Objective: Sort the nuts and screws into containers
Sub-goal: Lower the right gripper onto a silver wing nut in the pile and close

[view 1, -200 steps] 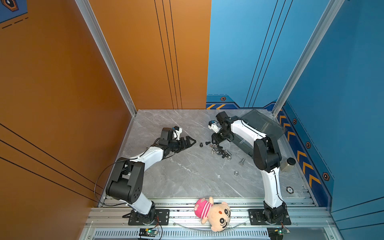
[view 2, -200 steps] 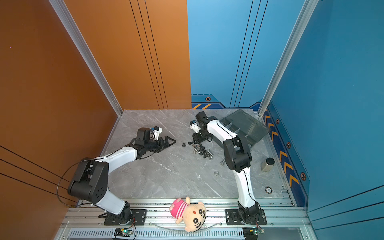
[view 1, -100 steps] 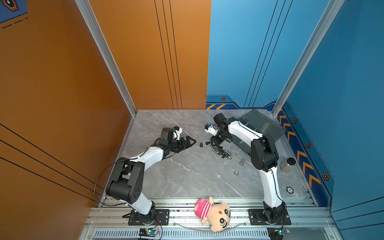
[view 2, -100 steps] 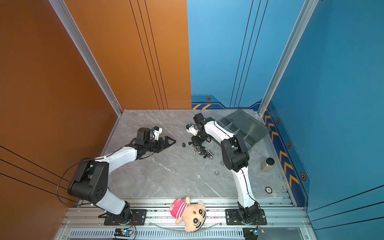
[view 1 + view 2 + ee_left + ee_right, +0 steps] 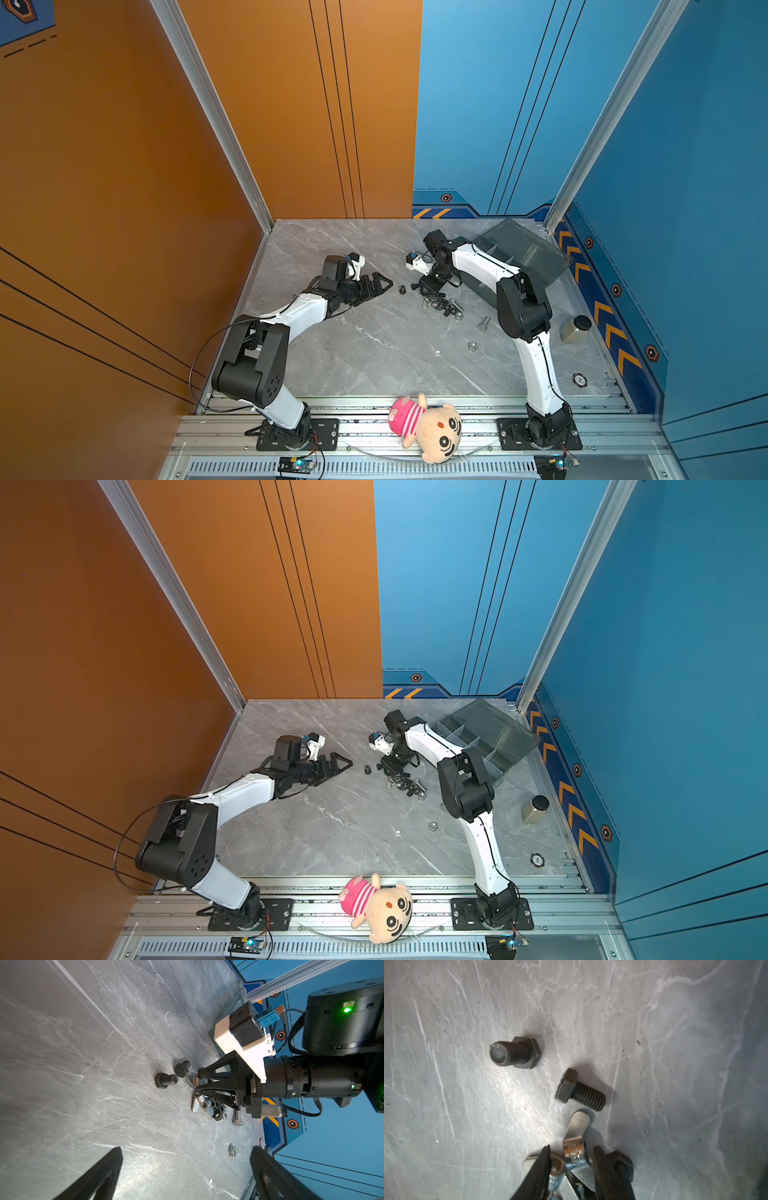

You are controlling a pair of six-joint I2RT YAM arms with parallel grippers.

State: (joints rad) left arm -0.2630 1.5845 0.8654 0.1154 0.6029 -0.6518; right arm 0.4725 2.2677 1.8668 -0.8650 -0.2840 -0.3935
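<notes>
Overall: a grey marble table (image 5: 365, 357), with both arms reaching in toward loose hardware near its middle
right gripper (image 5: 571, 1147): pointed down at the table at the edge of the heap; its black fingers (image 5: 538, 1178) stand a little apart with a silver wing nut (image 5: 574, 1157) between them; whether they pinch it I cannot tell
wing nut: flat on the table, one wing poking out past the fingertips; a threaded silver piece (image 5: 557, 1164) lies just beside it, partly under one finger
left gripper (image 5: 386, 284): low over the table, near the black bolts but apart from them, jaws spread wide, nothing in them
standing black bolt (image 5: 515, 1053): on its hex head, thread up, near the right gripper on the left arm's side
lying black bolt (image 5: 579, 1088): on its side, between the standing one and the wing nut
heap (image 5: 442, 305): black and silver nuts and screws bunched together on the table
silver hex bolt (image 5: 484, 323): alone, between the heap and the right arm's elbow
lone hex nut (image 5: 472, 345): on the table toward the front, apart from everything
organizer box (image 5: 530, 253): back right corner, lid open, behind the right arm; what its compartments hold I cannot tell
jar (image 5: 575, 329): black-capped, upright by the right edge
plush toy (image 5: 428, 424): on the front rail
</notes>
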